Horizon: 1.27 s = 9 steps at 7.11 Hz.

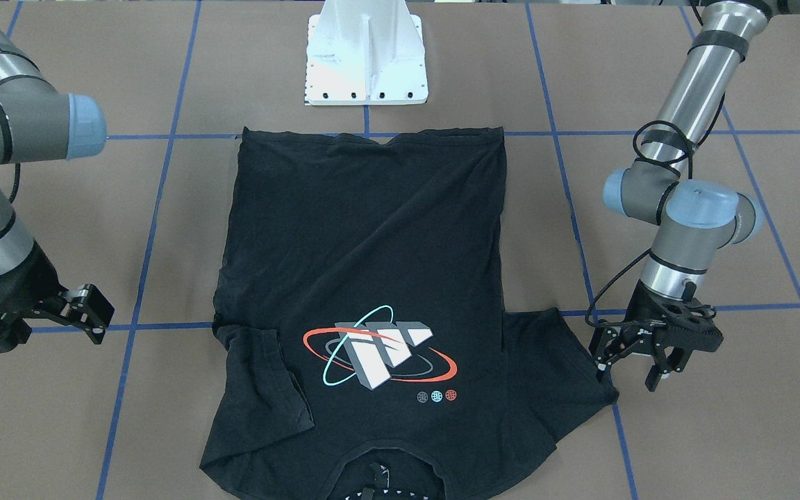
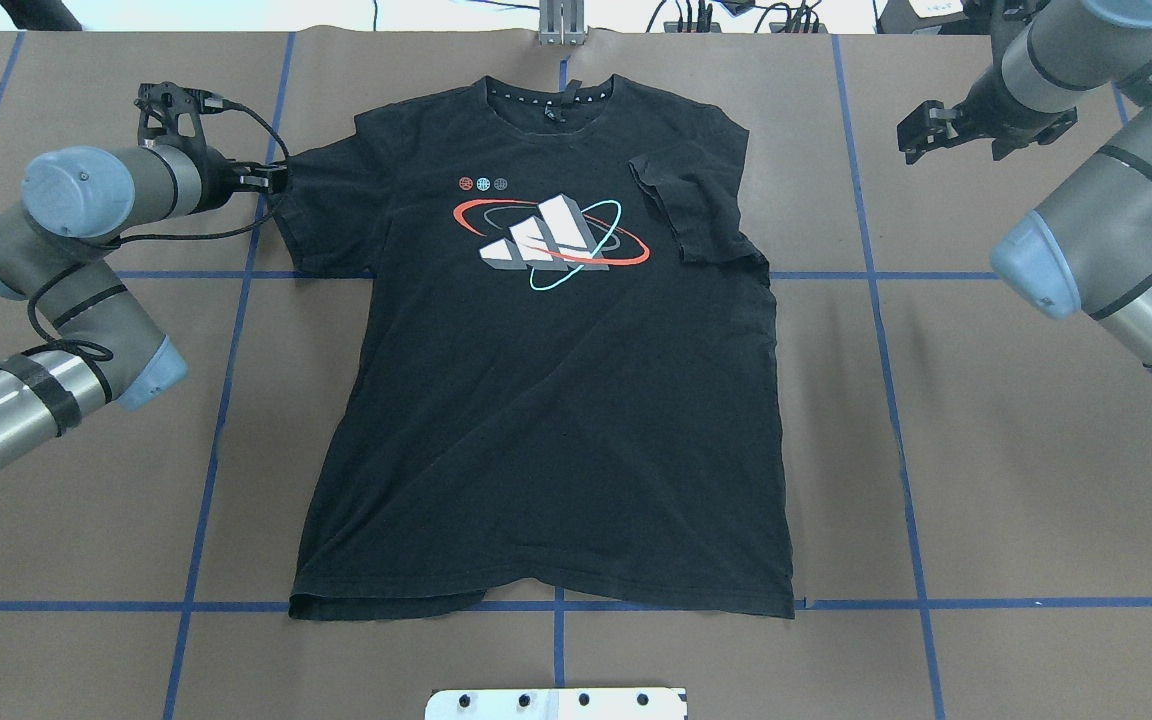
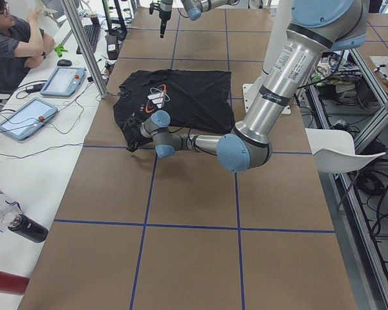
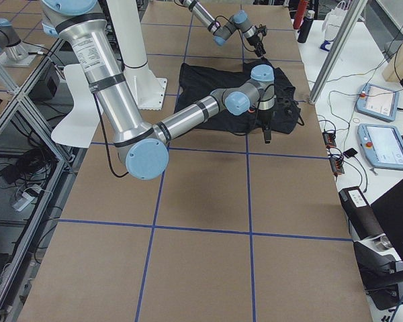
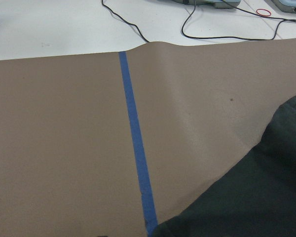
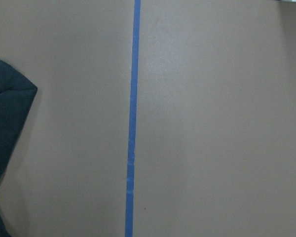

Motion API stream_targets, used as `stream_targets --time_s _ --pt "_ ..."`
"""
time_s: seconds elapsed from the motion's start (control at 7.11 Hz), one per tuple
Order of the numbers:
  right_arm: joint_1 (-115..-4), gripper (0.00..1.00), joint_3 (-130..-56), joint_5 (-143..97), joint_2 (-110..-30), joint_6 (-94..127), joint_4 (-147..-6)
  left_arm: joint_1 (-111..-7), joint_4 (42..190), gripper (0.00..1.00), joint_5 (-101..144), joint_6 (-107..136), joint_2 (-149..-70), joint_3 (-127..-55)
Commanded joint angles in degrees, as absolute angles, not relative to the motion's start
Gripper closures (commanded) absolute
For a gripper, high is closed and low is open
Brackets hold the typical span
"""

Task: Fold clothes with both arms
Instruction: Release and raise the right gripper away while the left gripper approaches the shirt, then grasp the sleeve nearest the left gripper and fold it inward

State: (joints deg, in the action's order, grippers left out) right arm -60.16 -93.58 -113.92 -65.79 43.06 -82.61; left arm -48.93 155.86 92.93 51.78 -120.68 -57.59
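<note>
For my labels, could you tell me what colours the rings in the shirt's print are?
The rings are red and teal, best seen overhead.

I see bright, even overhead light on the brown worktop [image 2: 1036, 450], shadows soft. There's a faint shadow along one edge of the black T-shirt [image 2: 536, 420], and its folds are low-contrast. Mild sheen on the worktop in the right wrist view. Wrist views slightly soft, exterior views sharp.

Robotics lab.
Brown tabletop [image 2: 1036, 450] gridded with blue tape [image 2: 227, 400], grey touchscreen teach pendants [image 3: 26, 118] (cables [image 5: 122, 20] trailing), person [image 3: 10, 45] seated alongside.
</note>
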Motion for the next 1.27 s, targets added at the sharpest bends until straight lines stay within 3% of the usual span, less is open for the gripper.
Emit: stream_targets --time_s 0.0,0.56,0.84,0.98,1.13 --pt "-60.21 0.00 -93.69 -113.82 -66.09 42.80 -82.53 -48.87 155.92 0.50 92.90 53.86 -121.03 -56.87" --pt "-60.21 0.00 -93.60 -113.82 -65.92 42.89 -82.62 -48.87 155.92 0.61 92.90 56.42 -121.29 -55.81" --pt "-60.21 0.00 -93.60 -113.82 -65.92 42.98 -82.53 -48.87 155.92 0.91 92.99 57.39 -121.55 -55.81" --pt "-60.21 0.00 -93.69 -113.82 -65.92 43.07 -82.53 -48.87 155.92 1.00 93.34 57.31 -121.55 -55.90" --pt "-60.21 0.00 -93.69 -113.82 -65.92 43.07 -82.53 -48.87 156.00 1.00 93.43 57.30 -121.55 -56.33"
